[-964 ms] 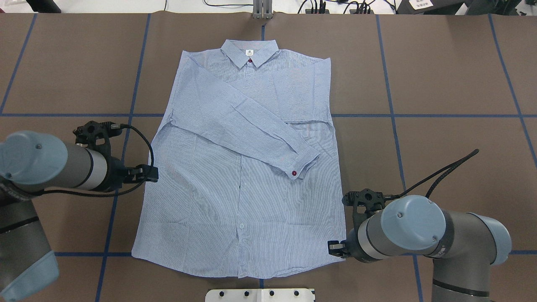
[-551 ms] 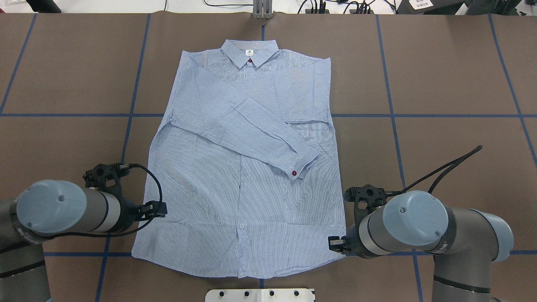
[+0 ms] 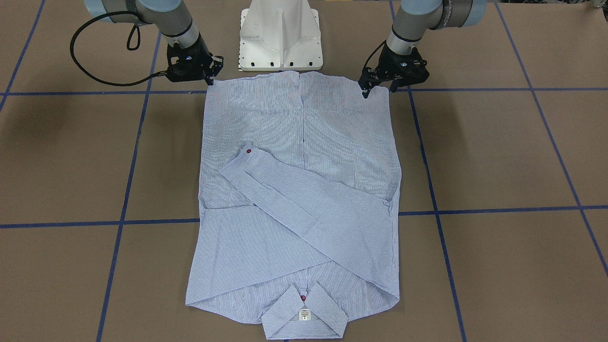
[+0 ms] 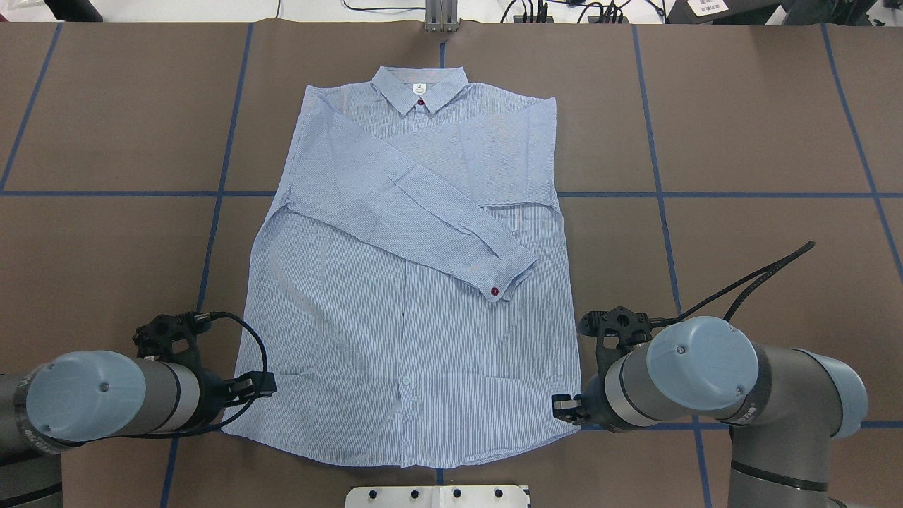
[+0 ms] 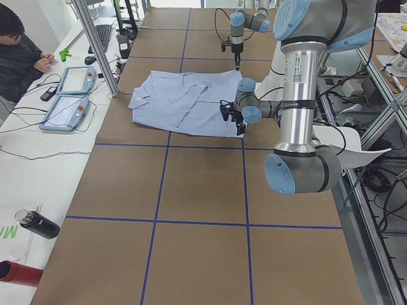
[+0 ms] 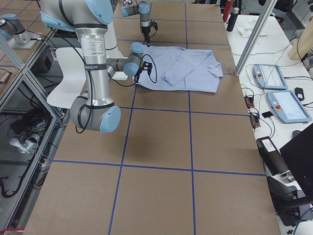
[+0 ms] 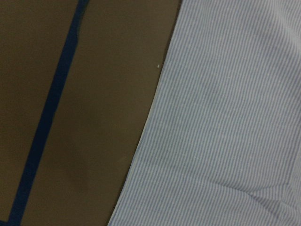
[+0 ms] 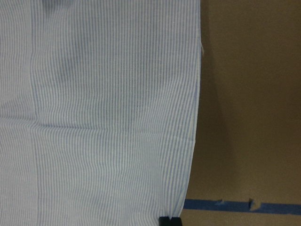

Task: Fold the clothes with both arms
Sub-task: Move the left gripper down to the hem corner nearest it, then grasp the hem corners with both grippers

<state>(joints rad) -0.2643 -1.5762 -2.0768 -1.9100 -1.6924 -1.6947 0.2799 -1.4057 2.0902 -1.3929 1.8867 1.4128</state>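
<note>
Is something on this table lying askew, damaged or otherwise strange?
Nothing looks spilled or damaged. Only the sleeve is askew: it lies diagonally across the front of the shirt, creased, its cuff with the red button ending near the opposite side edge.

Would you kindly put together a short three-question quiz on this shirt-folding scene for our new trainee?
1. True or false: the collar of the shirt lies at the end farthest from the white pedestal.
2. Fill in: the button on the cuff lying across the shirt's front is ___ in colour.
3. Where is the left gripper? A) over the collar; B) at a hem corner of the shirt; C) over the cuff.

Key: 1 true; 2 red; 3 B.
</note>
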